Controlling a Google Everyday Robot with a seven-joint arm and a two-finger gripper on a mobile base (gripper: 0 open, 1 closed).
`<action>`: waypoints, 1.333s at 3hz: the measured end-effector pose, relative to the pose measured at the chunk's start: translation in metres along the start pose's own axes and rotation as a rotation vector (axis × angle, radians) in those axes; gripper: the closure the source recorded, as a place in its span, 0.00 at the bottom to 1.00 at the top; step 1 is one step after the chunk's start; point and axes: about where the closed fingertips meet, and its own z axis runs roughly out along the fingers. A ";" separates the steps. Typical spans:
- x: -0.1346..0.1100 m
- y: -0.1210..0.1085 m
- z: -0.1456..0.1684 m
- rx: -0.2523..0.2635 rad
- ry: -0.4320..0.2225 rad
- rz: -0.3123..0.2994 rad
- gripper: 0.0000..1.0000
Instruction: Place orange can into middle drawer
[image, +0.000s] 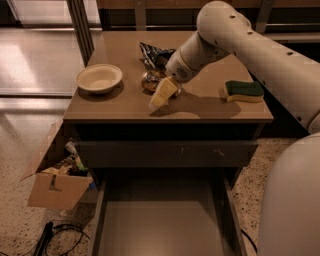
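Gripper low over the tabletop, orange can right against it.

The gripper points down toward the table's front edge; it is not clamped on anything. The orange can sits on the table just behind the gripper and slightly to its left, touching it or very nearly so. A dark snack bag lies farther back beyond the can. A cream bowl stands well off to the gripper's left, a green-and-yellow sponge well off to its right. The middle drawer stands pulled out far below the gripper, under a closed drawer front. A cardboard box sits on the floor, down to the left.
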 end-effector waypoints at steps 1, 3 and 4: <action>0.000 0.000 0.000 0.000 0.000 0.000 0.18; 0.000 0.000 0.000 0.000 0.000 0.000 0.65; 0.000 0.000 0.000 -0.001 0.000 0.000 0.89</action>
